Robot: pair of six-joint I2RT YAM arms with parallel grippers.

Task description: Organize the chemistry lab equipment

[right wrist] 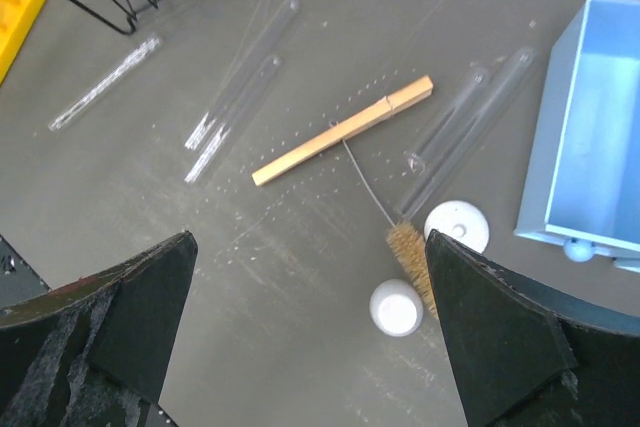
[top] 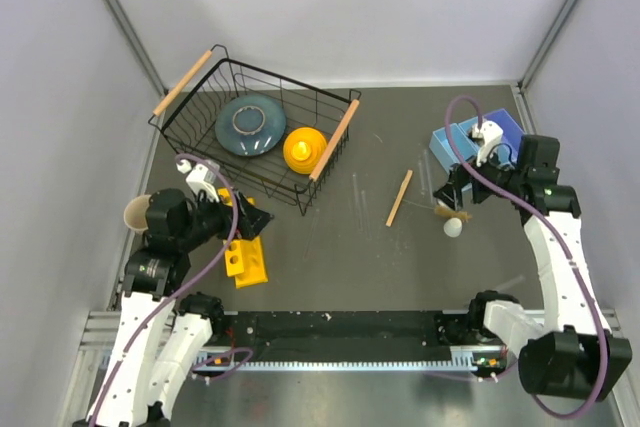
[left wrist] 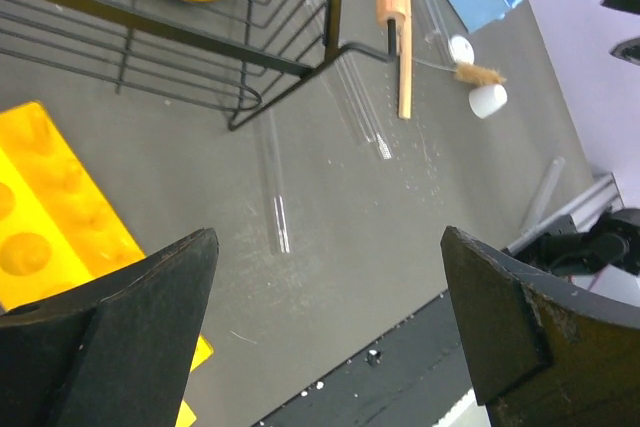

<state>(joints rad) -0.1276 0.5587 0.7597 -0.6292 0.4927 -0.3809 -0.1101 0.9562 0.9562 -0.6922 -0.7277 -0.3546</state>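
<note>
A thin pale wooden stick [top: 399,197] lies on the dark table, also in the right wrist view [right wrist: 342,130] and the left wrist view [left wrist: 404,57]. A small brown brush [right wrist: 408,252] on a wire lies by two white round pieces [right wrist: 396,307] [right wrist: 456,225]. Several clear glass tubes lie flat, one near the basket corner [left wrist: 272,182], two beside the stick [right wrist: 232,107], two by the blue box [right wrist: 465,127]. My right gripper [right wrist: 310,242] is open and empty, hovering above the brush and stick [top: 448,192]. My left gripper [left wrist: 328,247] is open and empty, above a yellow rack [top: 245,257].
A black wire basket [top: 330,97] with wooden handles holds a blue-grey plate [top: 250,125] and a yellow dome [top: 305,150]. A blue box [top: 470,142] sits at the right rear, open in the right wrist view [right wrist: 590,127]. A beige round object [top: 135,212] sits by the left arm.
</note>
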